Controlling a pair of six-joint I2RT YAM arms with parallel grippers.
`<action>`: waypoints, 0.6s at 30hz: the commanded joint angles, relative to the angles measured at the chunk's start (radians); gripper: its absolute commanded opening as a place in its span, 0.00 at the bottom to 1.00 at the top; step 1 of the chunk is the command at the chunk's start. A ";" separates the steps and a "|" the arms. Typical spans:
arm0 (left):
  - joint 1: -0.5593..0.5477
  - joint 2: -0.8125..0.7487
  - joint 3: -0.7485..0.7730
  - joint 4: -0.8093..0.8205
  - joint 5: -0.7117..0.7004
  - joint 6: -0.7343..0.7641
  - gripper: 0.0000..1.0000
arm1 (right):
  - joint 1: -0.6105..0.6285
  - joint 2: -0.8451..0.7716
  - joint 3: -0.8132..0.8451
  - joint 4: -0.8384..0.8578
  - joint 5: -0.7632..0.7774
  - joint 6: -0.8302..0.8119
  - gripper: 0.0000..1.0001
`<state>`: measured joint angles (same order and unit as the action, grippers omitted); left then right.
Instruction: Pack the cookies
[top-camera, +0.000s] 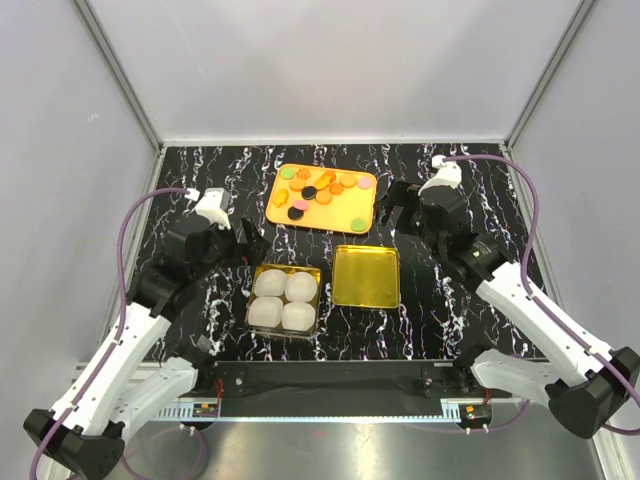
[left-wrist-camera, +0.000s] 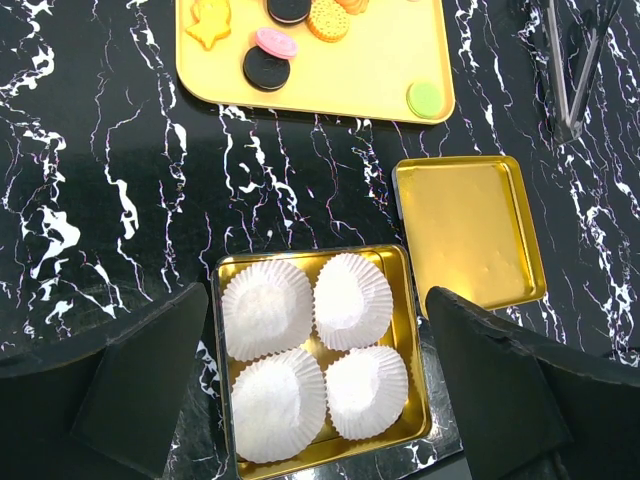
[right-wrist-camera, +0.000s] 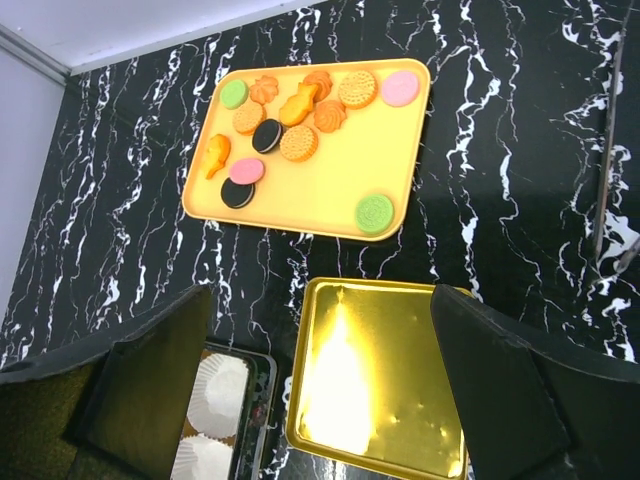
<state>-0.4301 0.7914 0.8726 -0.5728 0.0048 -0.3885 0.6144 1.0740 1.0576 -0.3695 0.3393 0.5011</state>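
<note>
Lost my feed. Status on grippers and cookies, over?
Left gripper open, empty, by the gold tin. Right gripper open, empty. Cookies all on the yellow tray, none in the paper cups. Lid beside tin, nothing blocking.

Left arm (top-camera: 125, 345) and right arm (top-camera: 545, 318): white links, black joints, black wedge fingers (left-wrist-camera: 140, 390), a purple cable (top-camera: 125, 262) along each.

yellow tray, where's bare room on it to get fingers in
Bare: the yellow tray's right half, between the pink cookie at its far corner and the lone green cookie at the near edge. Crowded: the left half, where the other cookies cluster, some touching.
</note>
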 joint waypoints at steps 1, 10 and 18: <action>0.007 -0.017 -0.012 0.053 0.034 0.014 0.99 | 0.001 -0.033 0.016 -0.028 0.040 0.002 1.00; 0.007 -0.027 -0.009 0.053 0.061 0.013 0.99 | -0.082 0.090 0.146 -0.224 -0.011 -0.050 1.00; 0.007 -0.041 -0.009 0.051 0.098 0.013 0.99 | -0.430 0.260 0.191 -0.236 -0.175 -0.073 1.00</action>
<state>-0.4286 0.7715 0.8726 -0.5728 0.0593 -0.3885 0.2317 1.2766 1.1965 -0.5766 0.2184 0.4557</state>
